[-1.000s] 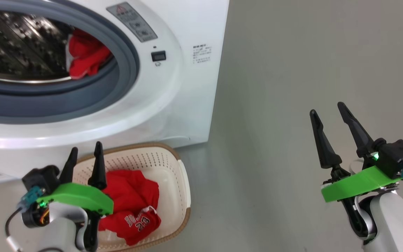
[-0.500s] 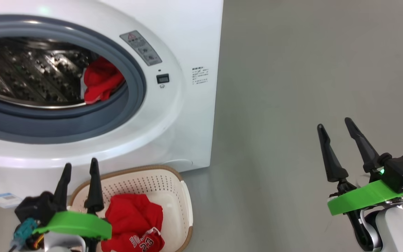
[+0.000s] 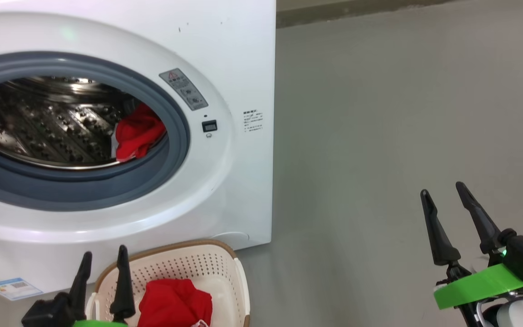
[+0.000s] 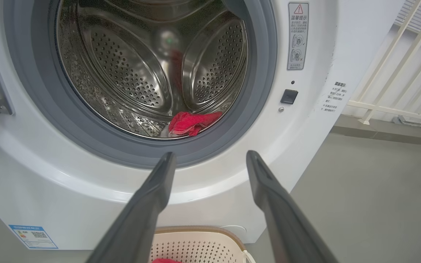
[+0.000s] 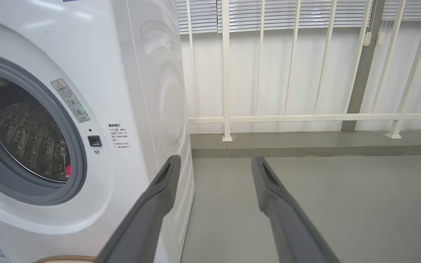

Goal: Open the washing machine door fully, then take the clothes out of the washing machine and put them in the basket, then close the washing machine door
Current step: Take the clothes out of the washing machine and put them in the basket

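Note:
The washing machine [image 3: 225,54] stands with its round opening uncovered; the washing machine door is out of view. One of the clothes, a red garment [image 3: 136,134], lies at the right front of the steel drum [image 3: 39,127], and shows as a red heap [image 4: 192,123] with a pale edge in the left wrist view. Another red garment [image 3: 173,309] lies in the basket [image 3: 189,268] on the floor below the opening. My left gripper [image 3: 104,252] hangs open and empty over the basket's left side, pointing at the drum [image 4: 210,154]. My right gripper [image 3: 442,189] is open and empty, far right of the machine.
A grey rubber ring [image 3: 84,190] frames the opening. Bare grey floor [image 3: 379,136] stretches right of the machine. A white railing [image 5: 287,73] and a low kerb [image 5: 305,144] stand behind. A blue label [image 3: 14,287] sits at the machine's lower left.
The head camera has tilted up, so the machine, the basket and both grippers sit lower in the picture. Both grippers stay open and empty.

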Available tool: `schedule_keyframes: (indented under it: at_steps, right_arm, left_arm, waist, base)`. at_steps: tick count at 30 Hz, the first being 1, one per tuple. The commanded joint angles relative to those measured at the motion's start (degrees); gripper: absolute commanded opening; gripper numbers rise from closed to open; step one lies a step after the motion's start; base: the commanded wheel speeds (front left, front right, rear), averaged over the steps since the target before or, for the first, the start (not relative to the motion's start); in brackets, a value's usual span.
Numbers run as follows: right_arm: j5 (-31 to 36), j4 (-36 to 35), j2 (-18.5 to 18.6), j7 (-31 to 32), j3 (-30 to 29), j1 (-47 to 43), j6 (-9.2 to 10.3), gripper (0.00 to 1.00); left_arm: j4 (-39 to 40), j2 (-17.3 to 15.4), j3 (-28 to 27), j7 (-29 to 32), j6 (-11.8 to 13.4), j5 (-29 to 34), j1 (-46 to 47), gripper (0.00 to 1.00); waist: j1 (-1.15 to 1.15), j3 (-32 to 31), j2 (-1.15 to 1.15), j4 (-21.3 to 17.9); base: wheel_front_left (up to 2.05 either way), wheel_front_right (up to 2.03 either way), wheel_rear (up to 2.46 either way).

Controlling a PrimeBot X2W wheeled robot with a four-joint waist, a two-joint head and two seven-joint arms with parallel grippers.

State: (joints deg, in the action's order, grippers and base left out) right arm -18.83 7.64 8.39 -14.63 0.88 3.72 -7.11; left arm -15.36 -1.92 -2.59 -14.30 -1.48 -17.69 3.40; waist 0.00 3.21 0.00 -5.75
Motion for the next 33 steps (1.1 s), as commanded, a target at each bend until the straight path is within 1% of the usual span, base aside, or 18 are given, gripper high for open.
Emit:
schedule_keyframes:
  at_steps: [1, 13, 24, 33]
  right_arm:
    - [0.8, -2.0, 0.6, -0.4, 1.0, -0.2, -0.37, 1.0]
    - [0.9, -3.2, 0.7, -0.4, 1.1, -2.4, -0.37, 1.0]
    - [1.2, -2.8, 0.9, -0.4, 2.0, -2.2, -0.37, 1.0]
    - [1.1, -2.6, 1.0, -0.4, 2.5, -2.2, -0.37, 1.0]
  left_arm:
    - [1.9, -1.1, -2.1, -0.7, 0.1, 0.5, -0.5, 1.0]
    - [4.8, -1.2, -3.1, -0.7, -0.3, 1.0, -4.4, 1.0]
    - [4.9, -1.5, -3.1, -0.7, 0.8, 3.1, -4.3, 1.0]
    - [4.9, -1.4, -3.0, -0.7, 1.1, 3.6, -4.4, 1.0]
  waist:
    - [0.0, -1.5, 0.0, -0.3]
    - [0.0, -3.2, 0.0, -1.0]
    - [0.0, -3.3, 0.0, -1.0]
    - [0.0, -3.3, 0.0, -0.9]
  base:
    - [0.0, 0.0, 0.0]
    - [0.0, 0.0, 0.0]
    - [0.0, 0.0, 0.0]
    - [0.0, 0.0, 0.0]
